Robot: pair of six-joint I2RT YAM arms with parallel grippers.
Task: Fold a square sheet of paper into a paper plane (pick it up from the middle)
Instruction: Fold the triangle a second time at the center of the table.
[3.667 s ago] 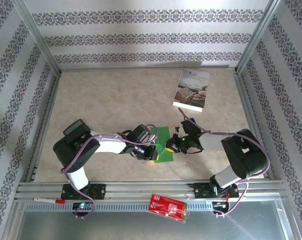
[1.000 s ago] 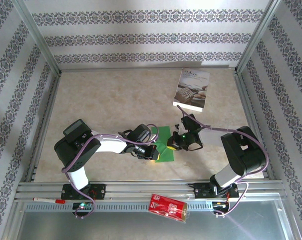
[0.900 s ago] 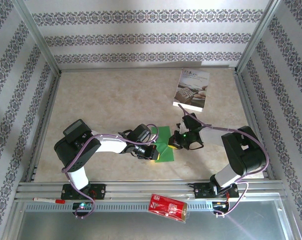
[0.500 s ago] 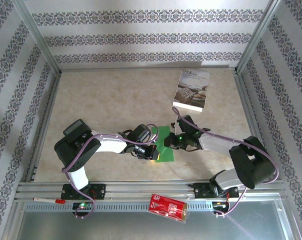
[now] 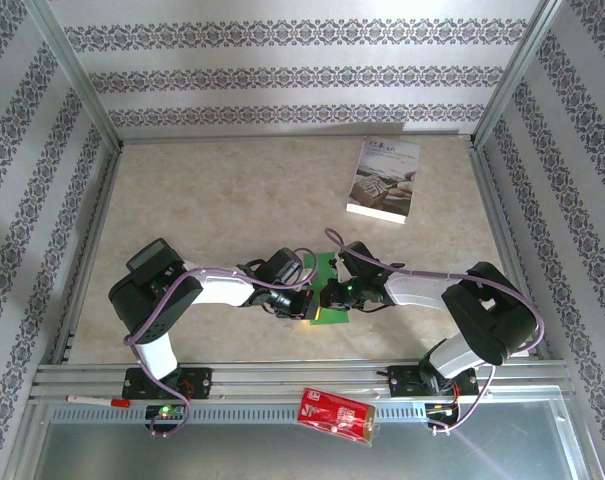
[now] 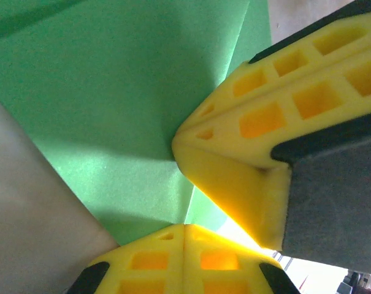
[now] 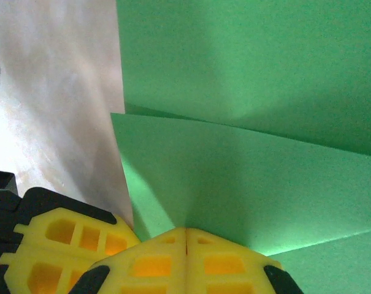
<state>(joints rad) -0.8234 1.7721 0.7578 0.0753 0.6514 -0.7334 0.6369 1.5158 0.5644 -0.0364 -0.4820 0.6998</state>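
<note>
The square sheet of paper (image 5: pixel 327 266) is bright green, partly folded, and lies flat on the table between the two arms. In the right wrist view its layers (image 7: pixel 246 79) overlap with slanted fold edges. My left gripper (image 5: pixel 306 304) is shut, its tips (image 6: pixel 185 225) resting on the paper (image 6: pixel 111 92) where a folded edge ends. My right gripper (image 5: pixel 331 297) is also shut, tips (image 7: pixel 186 229) down on the green surface, right beside the left one. The right gripper's yellow fingers (image 6: pixel 234 159) show close in the left wrist view. No finished paper plane shape is visible.
A white printed booklet (image 5: pixel 385 180) lies at the back right of the beige table (image 5: pixel 212 200). A red packet (image 5: pixel 335 415) and a pen (image 5: pixel 97 400) rest on the metal rail in front of the arm bases. Patterned walls enclose the table.
My right gripper has slid left across the paper until it meets the left gripper, its arm stretching lower. The left arm and the paper have stayed put.
</note>
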